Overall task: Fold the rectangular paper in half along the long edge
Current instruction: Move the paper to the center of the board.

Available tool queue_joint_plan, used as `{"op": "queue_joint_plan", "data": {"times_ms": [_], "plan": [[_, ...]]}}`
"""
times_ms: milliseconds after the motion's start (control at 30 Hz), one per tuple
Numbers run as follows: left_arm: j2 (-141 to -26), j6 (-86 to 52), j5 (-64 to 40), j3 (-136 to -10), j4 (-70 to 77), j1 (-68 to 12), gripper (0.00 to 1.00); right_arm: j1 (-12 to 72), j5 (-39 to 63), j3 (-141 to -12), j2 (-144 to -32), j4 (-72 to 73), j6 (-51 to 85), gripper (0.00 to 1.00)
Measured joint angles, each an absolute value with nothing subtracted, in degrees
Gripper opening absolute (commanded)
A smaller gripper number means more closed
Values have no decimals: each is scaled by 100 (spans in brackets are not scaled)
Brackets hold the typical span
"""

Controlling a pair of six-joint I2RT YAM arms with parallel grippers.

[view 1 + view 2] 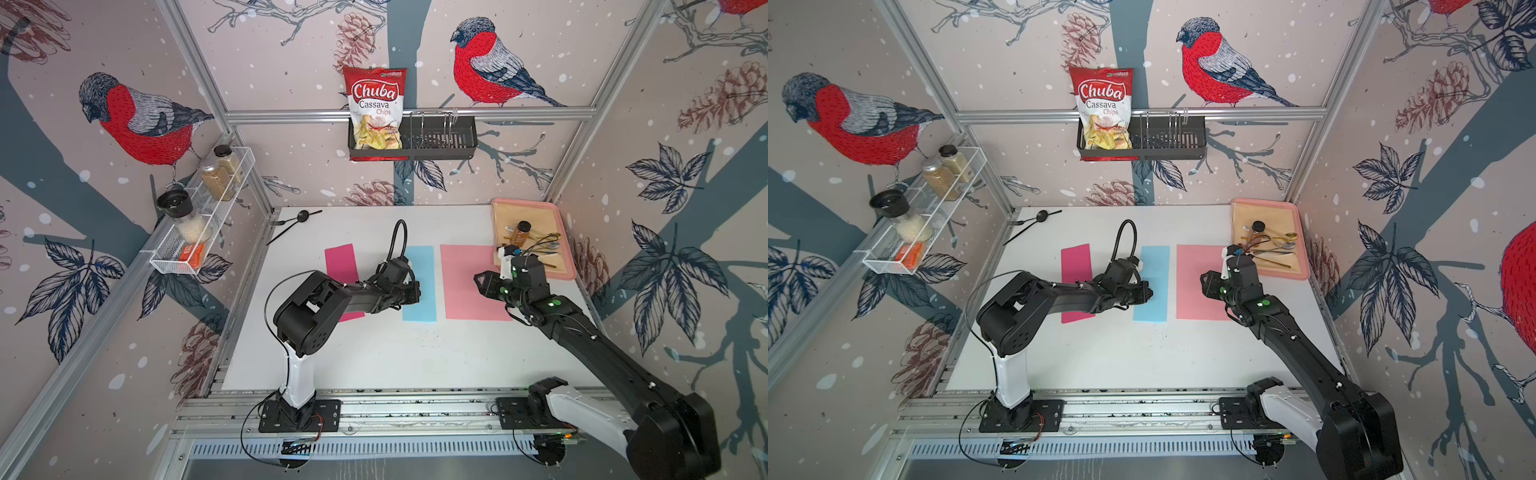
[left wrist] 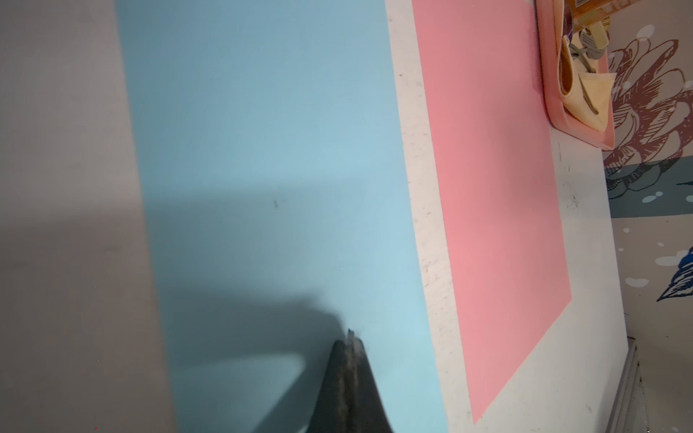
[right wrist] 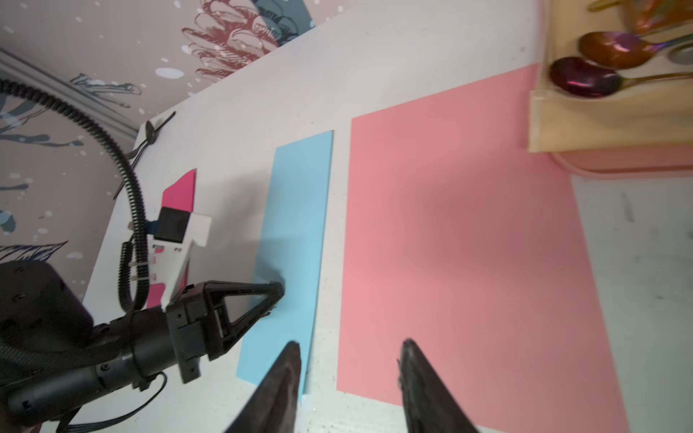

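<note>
My left hand [image 2: 351, 339] sat shut, empty, on the light blue paper rectangle [image 2: 262, 150] | right hand [image 3: 351, 345] hung half open, empty | a push could slide it crooked.

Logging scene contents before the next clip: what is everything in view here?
magenta paper: one, magenta, on the table, left of the blue one
blue paper: one, light blue, narrow, table centre
pink paper: one, pink, widest, right of the blue one
tray: one, pink, far right corner of the table
cutlery: several, gold and iridescent, on the tray
bottle: one, amber with black cap, on the tray
black spoon: one, black, far left corner of the table
chips bag: one, red and white, in the wall basket
wall basket: one, black, back wall
wire rack: one, white, left wall
jars: three, clear, in the wire rack
left hand: one, black, shut, over the blue paper
right hand: one, black, open, over the pink paper
</note>
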State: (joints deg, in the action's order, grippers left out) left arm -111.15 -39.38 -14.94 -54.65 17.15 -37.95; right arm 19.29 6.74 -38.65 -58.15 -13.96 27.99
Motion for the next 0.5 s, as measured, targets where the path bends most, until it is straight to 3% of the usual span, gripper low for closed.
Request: {"op": "queue_joint_plan", "data": {"times_ms": [200, 500], "plan": [[-10803, -4042, -1490, -4849, 2174, -3319, 0, 1643, 749, -3789, -5712, -1516, 2805, 52], [-10337, -3819, -1122, -4648, 1562, -2950, 0, 1555, 679, -3789, -6584, -1424, 2829, 51]]}}
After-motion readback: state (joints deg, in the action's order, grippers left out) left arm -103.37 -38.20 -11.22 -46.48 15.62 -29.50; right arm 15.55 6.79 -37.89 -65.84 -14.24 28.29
